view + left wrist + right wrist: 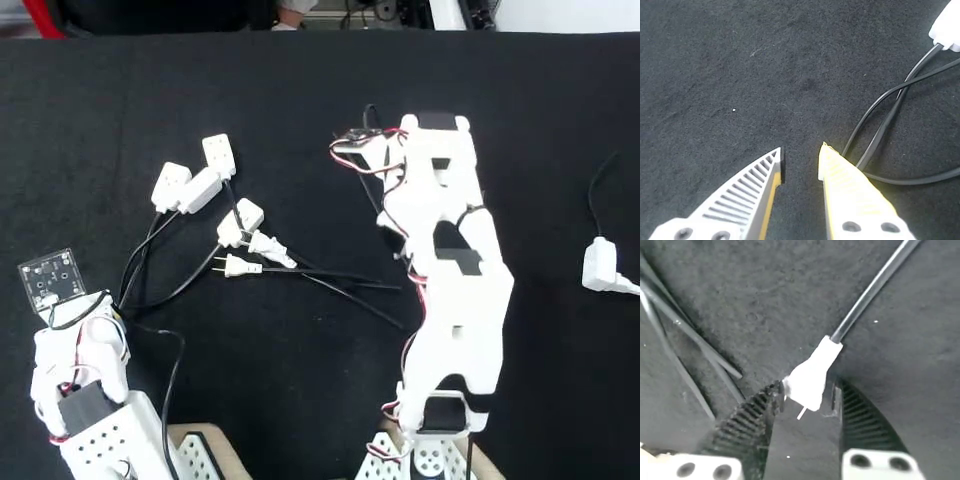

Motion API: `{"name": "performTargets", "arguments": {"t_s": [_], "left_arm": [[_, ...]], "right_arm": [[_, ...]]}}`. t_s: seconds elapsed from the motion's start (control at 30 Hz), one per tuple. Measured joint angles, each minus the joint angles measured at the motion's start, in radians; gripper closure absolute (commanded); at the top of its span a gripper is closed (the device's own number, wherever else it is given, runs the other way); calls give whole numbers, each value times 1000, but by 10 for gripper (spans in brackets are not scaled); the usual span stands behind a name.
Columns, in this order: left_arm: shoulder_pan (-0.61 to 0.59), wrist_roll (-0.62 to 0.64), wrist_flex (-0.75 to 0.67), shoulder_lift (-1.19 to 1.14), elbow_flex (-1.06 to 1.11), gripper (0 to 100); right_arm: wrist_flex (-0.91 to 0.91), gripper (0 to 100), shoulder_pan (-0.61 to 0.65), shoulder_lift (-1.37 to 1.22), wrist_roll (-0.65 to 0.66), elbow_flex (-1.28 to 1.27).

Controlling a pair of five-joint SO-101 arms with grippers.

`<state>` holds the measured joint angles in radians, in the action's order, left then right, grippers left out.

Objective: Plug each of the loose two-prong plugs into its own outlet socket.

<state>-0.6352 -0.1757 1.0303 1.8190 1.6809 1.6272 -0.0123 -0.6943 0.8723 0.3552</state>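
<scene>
At the table's near edge, left of the right arm (450,290), sits the left arm (85,395); the left gripper (800,155) hangs over the black cloth (740,75), jaws parted with nothing between them; black cords (885,125) run just beside one finger. At the right arm's tip, the right gripper (807,395) is open around one plug (812,372): small, white, boxy at the fingers and narrowing to a collar where its black cord (875,287) leaves; one thin metal prong shows at its end; it lies on the cloth. Left of the right arm, about midway along it, lie two loose plugs (240,265), slim and white, side by side; the nearer shows two prongs pointing away from the arm. Just beyond them are two small white pieces (248,213), touching; plug or socket, I cannot tell. Farther still, three white sockets (200,190) sit bunched together, their cords trailing back toward the left arm. Right of the right arm, well apart, lies one more white block (598,265) on its own cord.
</scene>
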Motion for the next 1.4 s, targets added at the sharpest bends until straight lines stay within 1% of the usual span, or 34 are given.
{"name": "performTargets", "arguments": {"t_s": [0.13, 0.17, 0.27, 0.3, 0.4, 0.5, 0.67, 0.8, 0.97, 1.1, 1.23, 1.4], "left_arm": [[0, 0, 0, 0, 0, 866], [0, 0, 0, 0, 0, 866], [0, 0, 0, 0, 0, 866], [0, 0, 0, 0, 0, 866], [0, 0, 0, 0, 0, 866], [0, 0, 0, 0, 0, 866], [0, 0, 0, 0, 0, 866], [0, 0, 0, 0, 0, 866], [0, 0, 0, 0, 0, 866], [0, 0, 0, 0, 0, 866], [0, 0, 0, 0, 0, 866], [0, 0, 0, 0, 0, 866]], "right_arm": [[5, 846, 12, -43, -32, 14], [6, 864, 11, -52, -40, 25], [8, 969, 8, -83, -74, 74], [8, 988, 5, -87, -89, 89], [3, 975, 3, -98, -130, 132], [49, 977, 11, -104, -149, 178], [98, 977, 9, -109, -150, 241], [100, 977, 6, -109, -114, 239], [100, 977, -46, -109, -46, 164], [100, 977, -117, -109, -35, 126], [100, 972, -173, -106, -89, 68], [100, 965, -181, -103, -121, 25]]}}
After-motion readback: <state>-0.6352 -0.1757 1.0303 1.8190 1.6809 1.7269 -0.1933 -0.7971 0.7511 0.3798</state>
